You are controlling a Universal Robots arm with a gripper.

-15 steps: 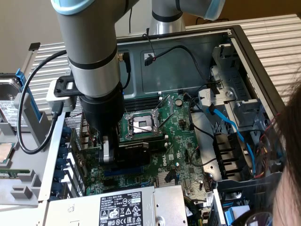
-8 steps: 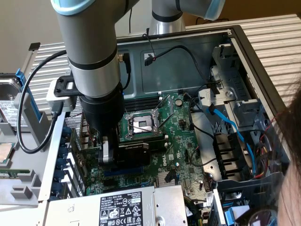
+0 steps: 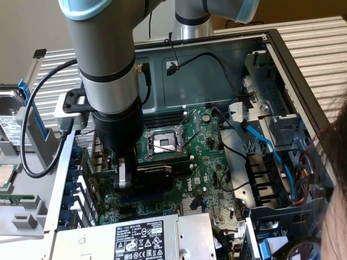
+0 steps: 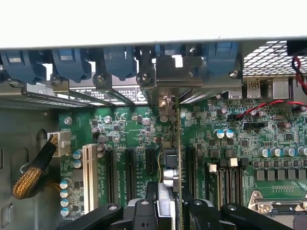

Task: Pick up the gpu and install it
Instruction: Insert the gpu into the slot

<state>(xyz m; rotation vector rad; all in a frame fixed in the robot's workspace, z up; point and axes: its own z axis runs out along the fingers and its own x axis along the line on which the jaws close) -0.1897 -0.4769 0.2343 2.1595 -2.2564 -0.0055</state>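
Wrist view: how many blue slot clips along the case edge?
5 blue clips in one row along the case edge; one sits half hidden behind the metal bracket; others may be hidden.

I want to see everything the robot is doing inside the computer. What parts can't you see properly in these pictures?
- Exterior view: the gpu is partly covered by the gripper, so its seating in the motherboard slot is hidden.
- Wrist view: the gpu shows edge-on; its lower part is hidden by the gripper.
- Exterior view: the power supply label is cut off by the picture's edge.
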